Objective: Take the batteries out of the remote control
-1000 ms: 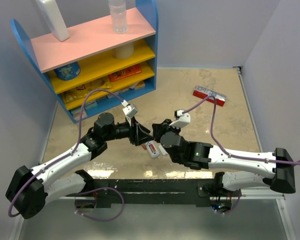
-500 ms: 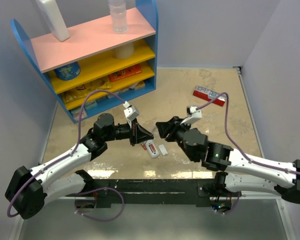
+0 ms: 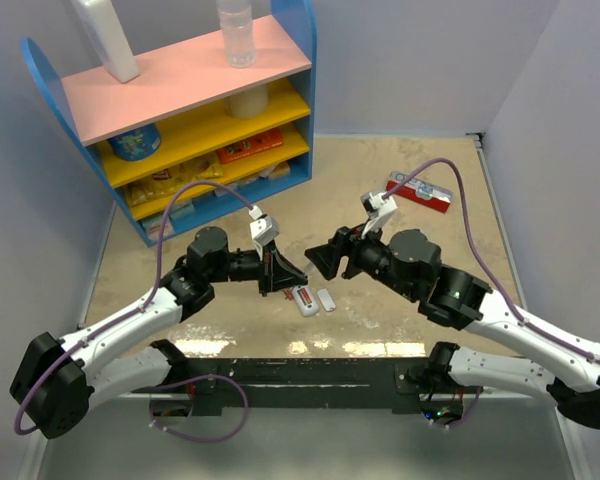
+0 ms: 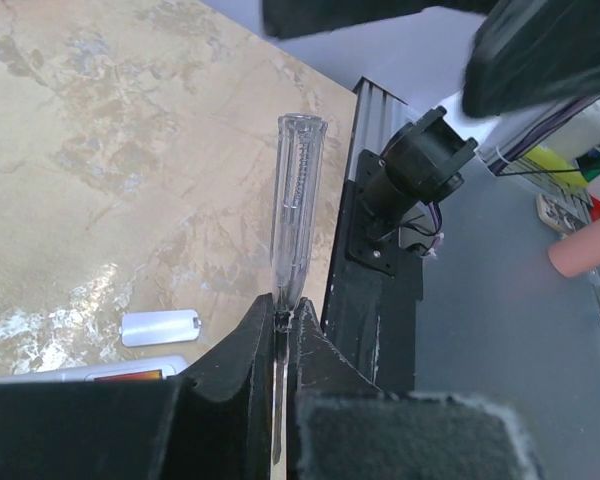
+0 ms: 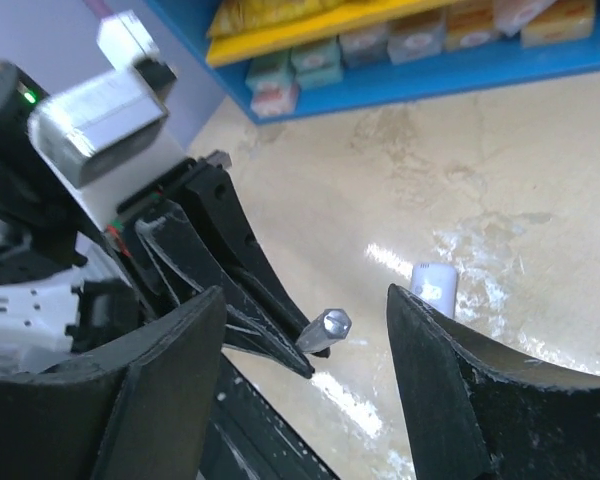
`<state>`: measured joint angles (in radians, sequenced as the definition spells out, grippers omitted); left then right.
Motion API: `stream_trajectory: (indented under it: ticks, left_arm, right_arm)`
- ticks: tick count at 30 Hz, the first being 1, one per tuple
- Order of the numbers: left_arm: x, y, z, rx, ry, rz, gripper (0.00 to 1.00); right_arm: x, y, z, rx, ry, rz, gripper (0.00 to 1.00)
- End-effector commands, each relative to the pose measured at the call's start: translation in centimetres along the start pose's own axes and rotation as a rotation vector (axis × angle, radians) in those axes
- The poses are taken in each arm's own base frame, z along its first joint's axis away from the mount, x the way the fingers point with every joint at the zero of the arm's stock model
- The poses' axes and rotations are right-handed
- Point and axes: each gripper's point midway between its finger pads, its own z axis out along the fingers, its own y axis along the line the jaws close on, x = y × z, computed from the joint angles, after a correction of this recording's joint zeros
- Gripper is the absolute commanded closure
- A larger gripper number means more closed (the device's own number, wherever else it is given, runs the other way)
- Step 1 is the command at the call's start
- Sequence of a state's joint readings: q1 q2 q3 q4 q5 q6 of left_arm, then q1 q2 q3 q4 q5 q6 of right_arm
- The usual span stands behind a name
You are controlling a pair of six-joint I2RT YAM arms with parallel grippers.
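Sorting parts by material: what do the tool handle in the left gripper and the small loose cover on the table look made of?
Tool handle: clear, glossy plastic by the look; it is see-through with bright glints. Cover: probably white, smooth plastic with a soft sheen.

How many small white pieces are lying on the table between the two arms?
2. The remote control lies on the left, red showing in its open bay; the small white cover lies just right of it, apart. Others may be hidden.
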<state>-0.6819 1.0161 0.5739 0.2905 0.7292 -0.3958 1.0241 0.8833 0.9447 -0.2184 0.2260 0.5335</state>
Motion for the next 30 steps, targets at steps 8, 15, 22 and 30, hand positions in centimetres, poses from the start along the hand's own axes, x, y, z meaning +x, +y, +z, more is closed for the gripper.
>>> stream_trajectory:
  ticks: [8, 15, 22, 30]
  left_arm:
    - [-1.2, -1.5, 0.0, 0.085, -0.02, 0.078, 1.0]
    - [-1.1, -1.5, 0.1, 0.091, -0.019, 0.078, 1.0]
    - [-1.0, -1.5, 0.0, 0.09, -0.023, 0.074, 1.0]
    - [-1.3, -0.6, 0.1, 0.032, -0.037, 0.049, 0.98]
  right_arm:
    - [2.1, 0.6, 1.1, -0.086, 0.139, -0.078, 0.44]
    - [2.5, 0.2, 1.1, -0.102, 0.157, -0.065, 0.51]
    - [3.6, -0.2, 1.7, -0.11, 0.192, -0.034, 0.49]
    - [4.4, 0.0, 1.9, -0.145, 0.2, -0.009, 1.0]
